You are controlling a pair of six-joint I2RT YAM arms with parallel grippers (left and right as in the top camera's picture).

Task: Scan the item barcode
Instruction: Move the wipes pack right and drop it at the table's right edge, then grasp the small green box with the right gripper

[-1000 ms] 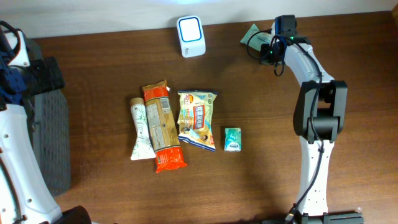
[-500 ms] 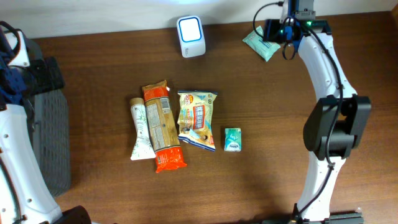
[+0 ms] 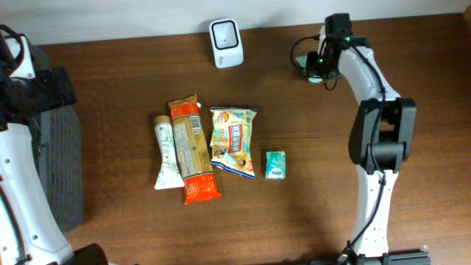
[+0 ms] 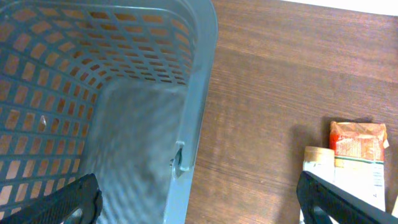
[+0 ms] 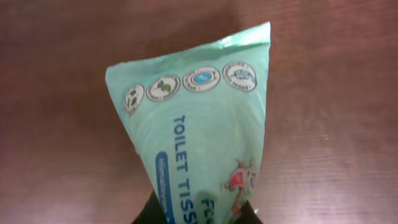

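In the right wrist view a pale green toilet tissue packet [image 5: 199, 118] fills the frame over the brown table, its lower end pinched in my right gripper [image 5: 200, 214], which is shut on it. From overhead, the right gripper [image 3: 316, 65] hangs at the back right of the table and hides most of the packet. The white barcode scanner [image 3: 224, 43] stands at the back edge, well to its left. My left gripper [image 4: 202, 205] is wide open and empty, straddling the rim of a grey basket [image 4: 196, 93].
Mid-table lie a white tube [image 3: 165, 151], an orange and brown packet [image 3: 191, 151], a snack bag [image 3: 234, 140] and a small green pack [image 3: 274, 164]. The grey basket [image 3: 62, 169] stands at the left edge under the left arm [image 3: 18, 169].
The right arm swung to the back edge, then came back forward and left. The packet only partly shows from overhead. The scanner's blue glow has gone out. The left arm stayed still.
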